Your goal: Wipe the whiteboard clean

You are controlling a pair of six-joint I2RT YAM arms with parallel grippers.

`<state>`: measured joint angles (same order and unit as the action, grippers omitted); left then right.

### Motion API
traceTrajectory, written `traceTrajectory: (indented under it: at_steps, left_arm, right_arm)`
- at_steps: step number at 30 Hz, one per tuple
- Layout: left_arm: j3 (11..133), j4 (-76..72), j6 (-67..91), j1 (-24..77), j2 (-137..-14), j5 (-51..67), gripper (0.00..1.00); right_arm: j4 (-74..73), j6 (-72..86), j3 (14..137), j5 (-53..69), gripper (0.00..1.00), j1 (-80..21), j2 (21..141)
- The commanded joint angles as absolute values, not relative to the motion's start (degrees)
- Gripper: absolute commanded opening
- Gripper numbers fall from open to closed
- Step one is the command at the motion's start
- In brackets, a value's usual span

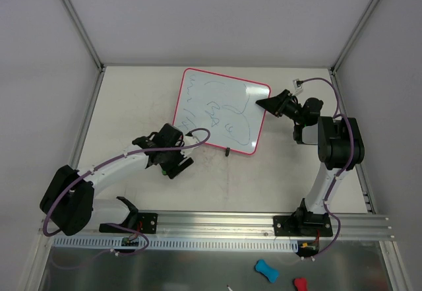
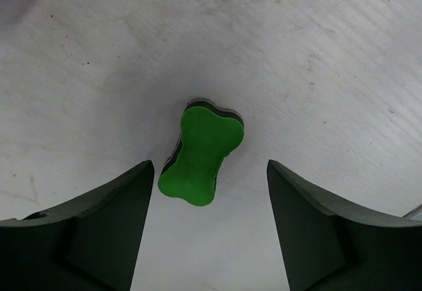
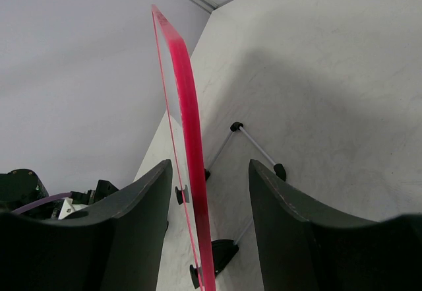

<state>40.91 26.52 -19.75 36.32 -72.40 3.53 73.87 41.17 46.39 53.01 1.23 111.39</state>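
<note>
The whiteboard [image 1: 221, 109], white with a pink-red frame and blue-green scribbles, stands propped at the table's middle back. My right gripper [image 1: 267, 103] is open with its jaws on either side of the board's right edge. In the right wrist view that red edge [image 3: 188, 106] runs between the fingers of the right gripper [image 3: 210, 165], with a gap on each side. My left gripper [image 1: 177, 164] is open just in front of the board's lower left corner. In the left wrist view a green bone-shaped eraser [image 2: 201, 152] lies on the table between and just beyond the fingertips of the left gripper [image 2: 210, 165], untouched.
The board's wire stand with black feet [image 3: 257, 142] rests on the table behind it. One black foot [image 1: 227, 150] shows at the board's front edge. A blue eraser [image 1: 266, 270] and a red one [image 1: 300, 283] lie below the metal rail [image 1: 231, 225]. Walls enclose the table.
</note>
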Motion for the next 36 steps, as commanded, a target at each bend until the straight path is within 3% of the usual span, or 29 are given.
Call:
traceTrajectory:
  at_steps: [1, 6, 9, 16, 27, 36]
  left_arm:
    - [41.84, 27.77, -21.44, 35.95, -73.56, 1.76, 0.69]
    - [41.57, 27.69, -21.71, 35.95, -74.79, 2.02, 0.67]
    - [42.01, 27.77, -22.32, 35.95, -75.85, 2.63, 0.75]
    - [43.5, 28.21, -21.97, 35.86, -79.97, 3.69, 0.72]
    - [43.95, 28.65, -20.92, 35.77, -80.33, 4.66, 0.37]
    - [47.98, 28.65, -11.27, 34.54, -82.0, 0.37, 0.0]
  right_arm:
    - [81.56, 41.4, 47.81, 54.32, 0.53, 0.97, 110.83]
    - [81.65, 41.48, 47.9, 54.4, 0.54, 0.97, 110.83]
    - [82.0, 41.75, 47.81, 54.4, 0.54, 0.97, 110.83]
    - [82.18, 41.92, 47.81, 54.49, 0.54, 0.97, 110.83]
    - [82.27, 41.92, 47.81, 54.58, 0.54, 0.97, 110.92]
    - [82.18, 41.92, 47.72, 54.84, 0.54, 0.97, 110.74]
